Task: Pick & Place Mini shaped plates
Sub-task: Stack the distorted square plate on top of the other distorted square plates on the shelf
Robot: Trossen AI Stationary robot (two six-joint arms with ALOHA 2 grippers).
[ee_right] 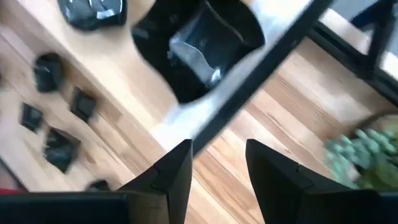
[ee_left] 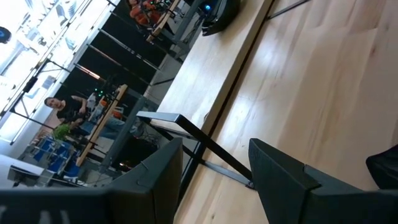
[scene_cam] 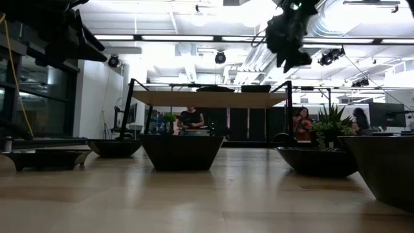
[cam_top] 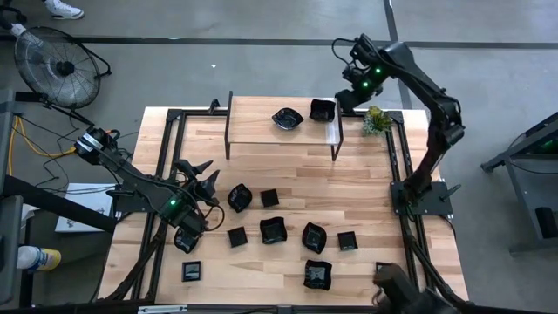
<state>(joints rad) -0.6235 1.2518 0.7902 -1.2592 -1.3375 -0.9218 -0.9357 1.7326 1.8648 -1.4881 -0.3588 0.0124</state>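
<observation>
Right gripper (cam_top: 347, 87) above the far right end of the raised shelf (cam_top: 253, 131), just beside the square dish (cam_top: 322, 110) sitting on it; fingers (ee_right: 176, 169) apart with nothing between them. Right wrist view: square dish (ee_right: 205, 43) lies beyond the fingertips, clear of them, near the shelf's edge. Second dish, wavy-edged (cam_top: 287, 118), on the shelf to the left of the square one; the two are close but not touching.

Small green plant (cam_top: 376, 120) on the table (cam_top: 366, 192), just off the shelf's right end.

Left gripper (cam_top: 202, 179) at the table's left side, jaws part open, holding nothing; nearest dish (cam_top: 239, 197) just to its right.

Remaining black dishes scattered over the near half of the table, including a square one (cam_top: 191, 270) at the front left and a larger wavy one (cam_top: 317, 274) at the front centre
</observation>
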